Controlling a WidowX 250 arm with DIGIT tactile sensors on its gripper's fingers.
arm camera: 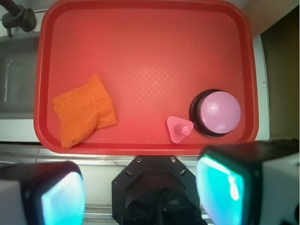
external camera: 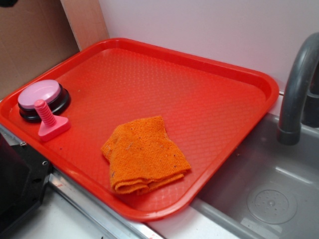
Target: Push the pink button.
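One button [external camera: 39, 92], one cloth [external camera: 144, 154], one tray [external camera: 209, 99]

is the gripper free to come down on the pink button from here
Probably yes: the pink button has nothing on its dome. The pink screw toy stands close beside it, so the open gripper could bump it on the way down.

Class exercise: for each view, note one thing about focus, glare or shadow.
Exterior: sharp overall; soft sheen on the pink button. Wrist: end effector fingers loom blurred in the foreground; red tray stays in focus, with a small highlight on the button.
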